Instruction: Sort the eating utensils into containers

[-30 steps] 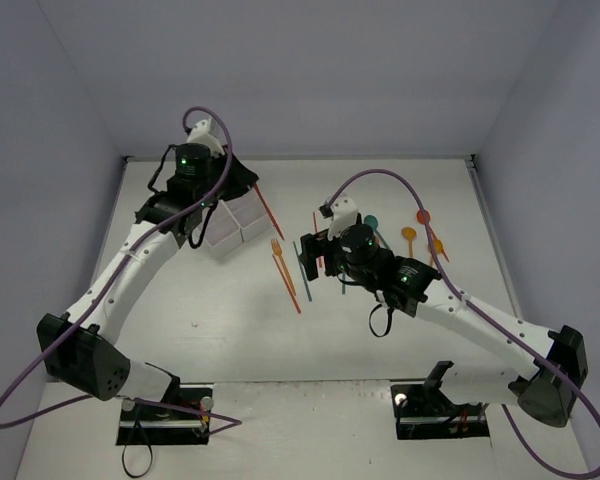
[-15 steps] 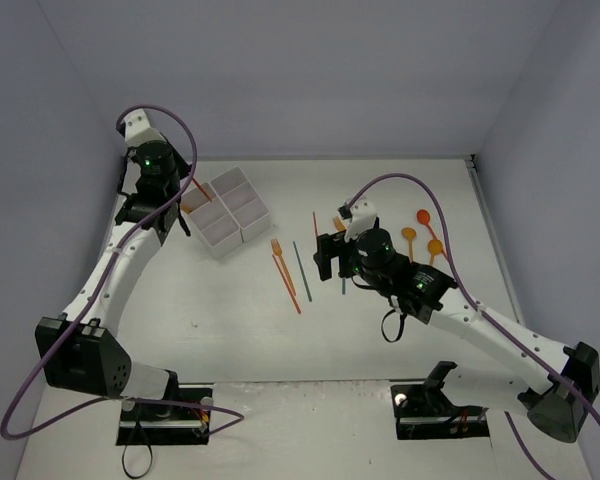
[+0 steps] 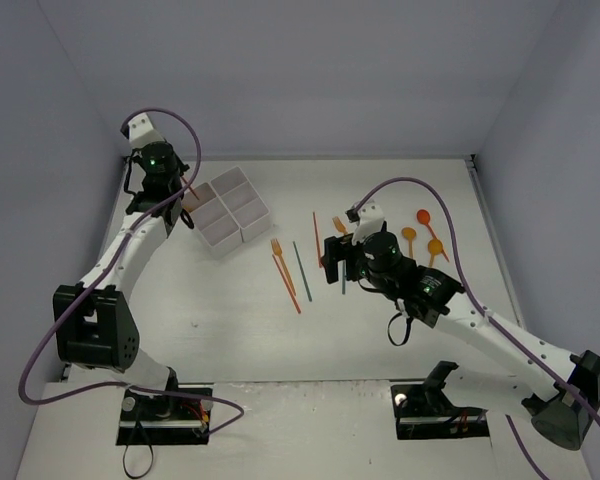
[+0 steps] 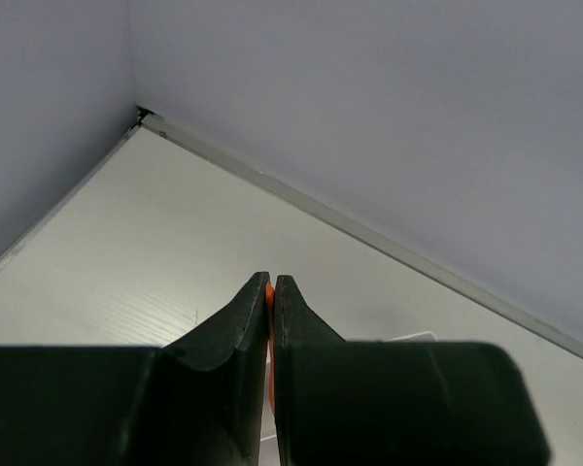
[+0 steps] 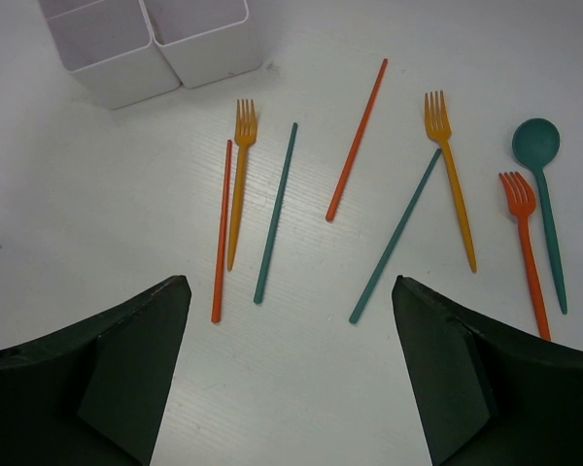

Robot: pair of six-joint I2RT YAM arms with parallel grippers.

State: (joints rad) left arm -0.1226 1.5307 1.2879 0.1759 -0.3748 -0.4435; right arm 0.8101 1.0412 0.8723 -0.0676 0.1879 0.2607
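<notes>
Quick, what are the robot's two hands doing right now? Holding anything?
Left gripper: shut on a thin orange-red utensil.
Right gripper: open, holding nothing.

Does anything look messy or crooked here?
Yes. The white tray sits crooked, turned cornerwise to the table edges, and the utensils lie scattered on the table, pointing different ways.

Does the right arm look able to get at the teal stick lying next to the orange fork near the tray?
Probably yes. The right gripper hangs open close by; the teal stick lies flat on bare table, apart from the orange fork and the red stick, with nothing covering it.
</notes>
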